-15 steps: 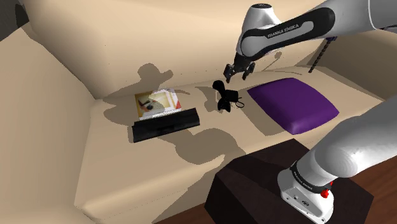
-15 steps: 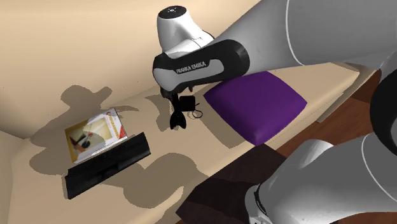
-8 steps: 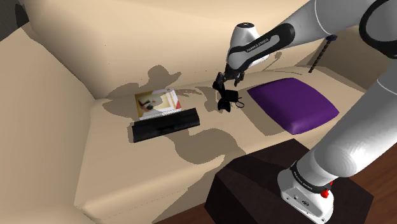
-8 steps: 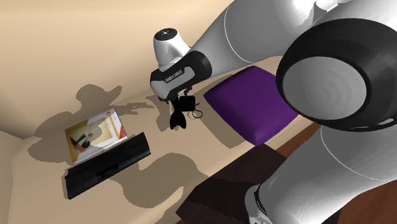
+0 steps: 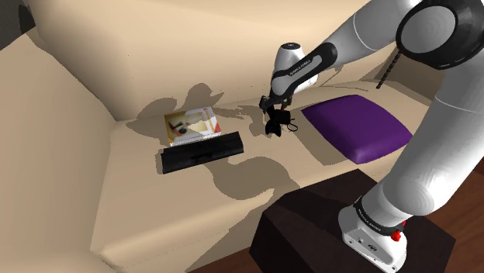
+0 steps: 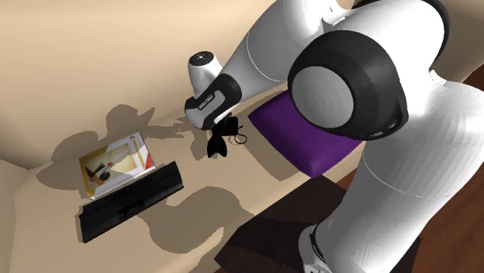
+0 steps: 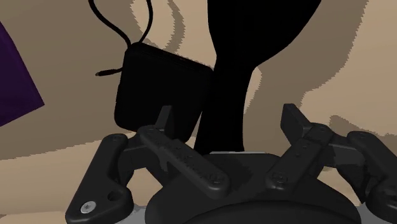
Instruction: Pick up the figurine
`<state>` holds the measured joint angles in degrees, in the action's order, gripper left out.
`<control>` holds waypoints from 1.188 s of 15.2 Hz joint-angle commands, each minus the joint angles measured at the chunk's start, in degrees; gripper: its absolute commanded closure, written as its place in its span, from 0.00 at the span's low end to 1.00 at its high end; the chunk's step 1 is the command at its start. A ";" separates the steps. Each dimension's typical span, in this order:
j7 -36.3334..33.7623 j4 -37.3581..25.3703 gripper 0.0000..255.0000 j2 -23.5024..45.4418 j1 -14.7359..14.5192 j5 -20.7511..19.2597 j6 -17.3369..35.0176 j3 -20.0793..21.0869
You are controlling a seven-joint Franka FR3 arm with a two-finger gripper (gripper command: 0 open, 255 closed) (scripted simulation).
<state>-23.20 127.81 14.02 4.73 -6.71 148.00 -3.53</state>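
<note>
So the figurine is a plain black thing on the beige couch seat, right next to a small black box with a cord and not far from the purple cushion. What matters here is how it lines up with the gripper. In the wrist view the figurine's long axis runs straight out ahead of the hand, with its narrow part sitting between the two fingers and the wider part farther out. The fingers are spread apart. There's bare beige showing between the figurine and one finger, so nothing's clamped yet. On the other side the box is right behind the other finger, black on black, so I can't tell how much room there is. From the shoulder view the gripper is right down on top of the figurine. I'd guess closing straight across that narrow part works, as long as the box isn't caught too.
</note>
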 commanded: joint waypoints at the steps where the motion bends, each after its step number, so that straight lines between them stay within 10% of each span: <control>1: -0.07 0.12 0.00 1.36 0.08 -0.08 1.51 -0.07; 4: -0.19 0.20 0.00 2.35 0.07 -0.15 2.58 -0.11; 5: -0.27 0.41 1.00 2.15 0.02 -0.18 2.59 -0.11; 18: 0.13 -0.05 1.00 -0.13 0.08 0.05 -0.14 -0.03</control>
<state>-23.22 127.74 14.49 4.76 -6.72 148.42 -3.56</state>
